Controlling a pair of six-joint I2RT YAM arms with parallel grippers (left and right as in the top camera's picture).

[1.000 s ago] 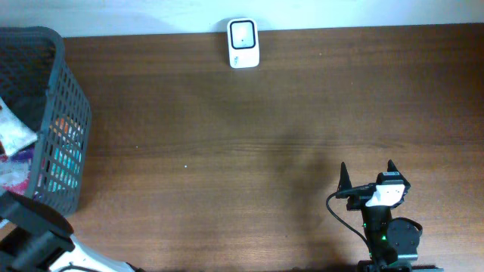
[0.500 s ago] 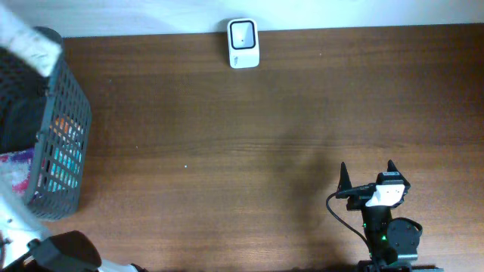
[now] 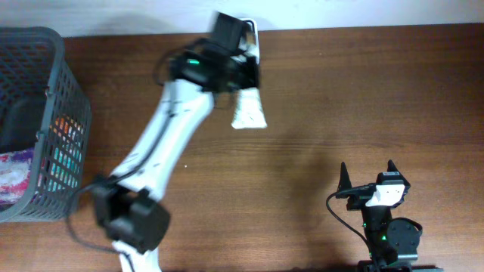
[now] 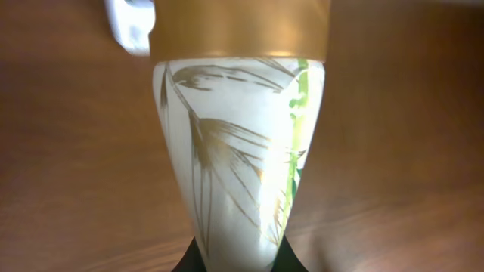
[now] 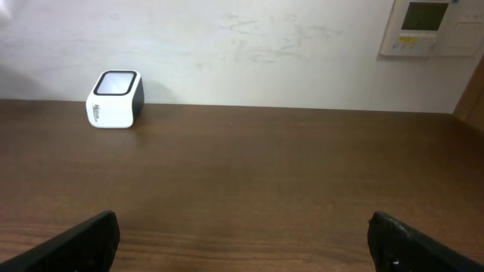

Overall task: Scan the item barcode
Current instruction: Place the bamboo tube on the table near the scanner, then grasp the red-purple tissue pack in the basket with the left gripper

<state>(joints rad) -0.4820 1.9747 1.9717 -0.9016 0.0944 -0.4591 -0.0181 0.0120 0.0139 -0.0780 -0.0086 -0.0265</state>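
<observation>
Overhead, a dark grey plastic mesh basket (image 3: 53, 113) holding colourful packets stands at the left edge of the brown wooden table (image 3: 340, 98). The left arm reaches across to the far edge, where the left gripper (image 3: 243, 75) is clenched on a white tapered pouch with a gold band and printed bamboo leaves (image 3: 249, 112). The pouch is just on the near side of the small white box scanner with a dark window (image 5: 115, 98), which the arm partly hides. At the near right, well apart from the pouch, the right gripper (image 3: 367, 174) has its fingers spread wide and holds nothing.
</observation>
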